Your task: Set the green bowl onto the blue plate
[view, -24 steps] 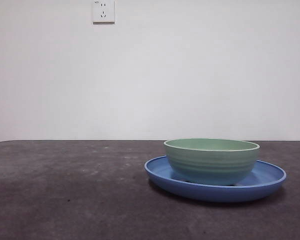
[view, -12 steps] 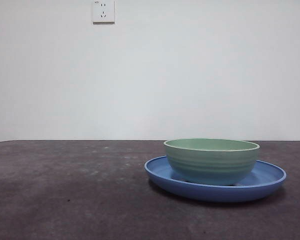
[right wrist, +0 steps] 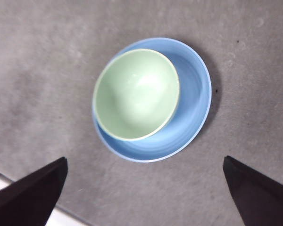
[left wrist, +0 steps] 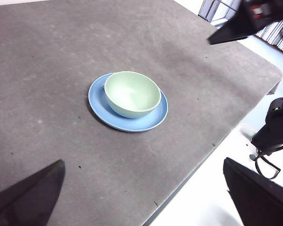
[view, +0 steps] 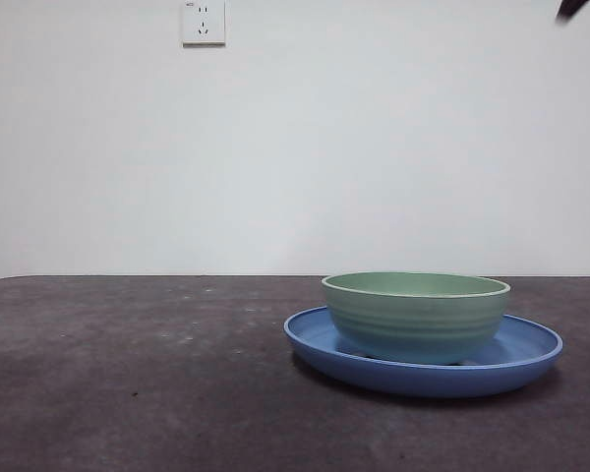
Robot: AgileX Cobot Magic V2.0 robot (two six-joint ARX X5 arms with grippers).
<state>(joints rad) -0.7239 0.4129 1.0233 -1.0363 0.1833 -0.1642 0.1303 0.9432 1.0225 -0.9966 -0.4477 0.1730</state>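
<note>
The green bowl (view: 416, 315) sits upright inside the blue plate (view: 526, 356) on the dark table, right of centre in the front view. It rests off-centre, close to one side of the plate's rim (right wrist: 198, 101). My right gripper (right wrist: 141, 193) hangs open high above the bowl (right wrist: 136, 94), touching nothing. My left gripper (left wrist: 141, 197) is also open and empty, far back from the bowl (left wrist: 132, 94) and plate (left wrist: 132, 123). The right arm (left wrist: 254, 19) shows above the table, and a black tip (view: 571, 8) shows in the front view's top right corner.
A white wall socket (view: 204, 22) is on the back wall. The table's edge (left wrist: 217, 150) runs well away from the plate's side, with a black device (left wrist: 273, 132) standing beyond it on the floor.
A black arm tip has come into the front view's top right corner. Bowl and plate have not moved.
</note>
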